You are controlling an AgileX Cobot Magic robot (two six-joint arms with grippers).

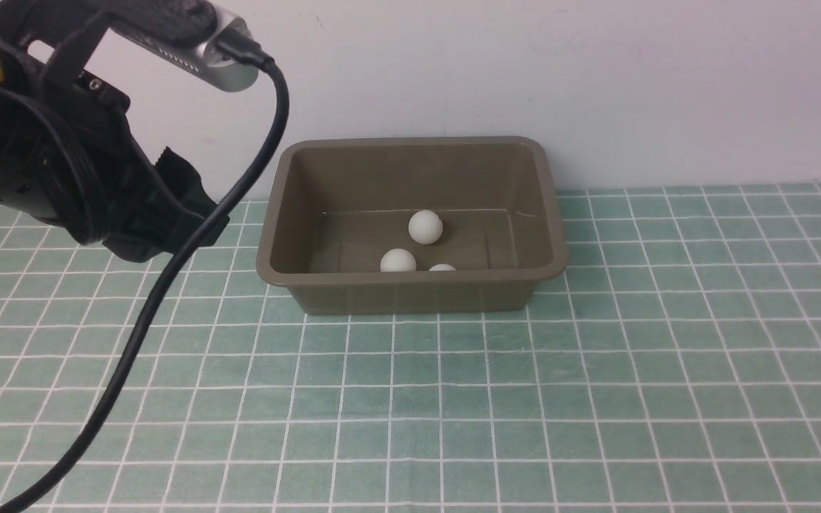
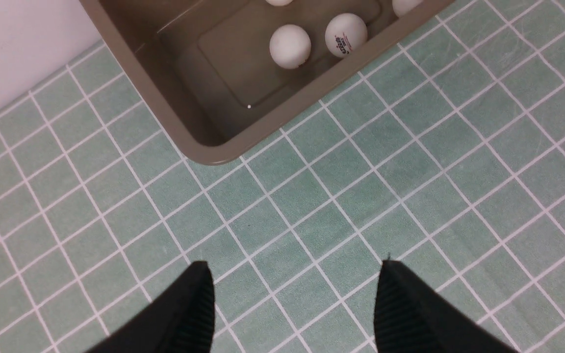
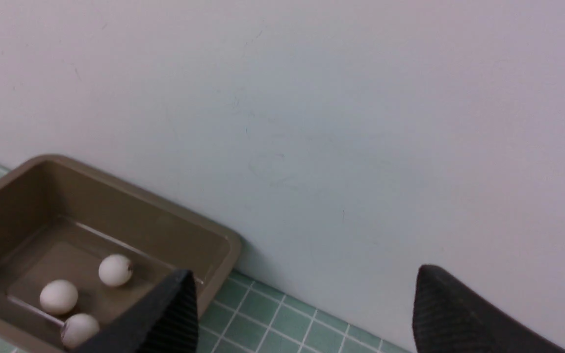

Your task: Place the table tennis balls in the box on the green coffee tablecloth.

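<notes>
The box [image 1: 410, 293] stands upright on the green tablecloth [image 1: 410, 427], close to the back wall [image 1: 417, 71] and roughly midway between the two arms, probably so that either one can reach its open top. All four table tennis balls [image 2: 290, 46] show inside it in the left wrist view, lying on the floor of the box; the front view gives only three, likely because the near wall hides the rest

The left gripper [image 2: 296, 289] is released, its fingers spread with nothing between them, and it hangs above the cloth beside the box rather than over the balls. That placing suits an arm whose load is delivered and which needs to keep out of the way. The right gripper [image 3: 302, 289] is released too, its fingers wide apart around no object; its camera looks toward the wall with the box off to one side, and the arm is moving quickly. The task looks complete, and the next move probably calls only for drawing the arms clear without knocking the rim

The balls are small, plain, matte white spheres, one with dark and reddish print facing the left wrist camera. They stand out sharply against the olive-brown plastic. Two lie close together, apart from each other by a narrow gap, and the others rest nearby. Being round and light, they would likely roll if the box were bumped, though its sloped walls should keep them in
</notes>
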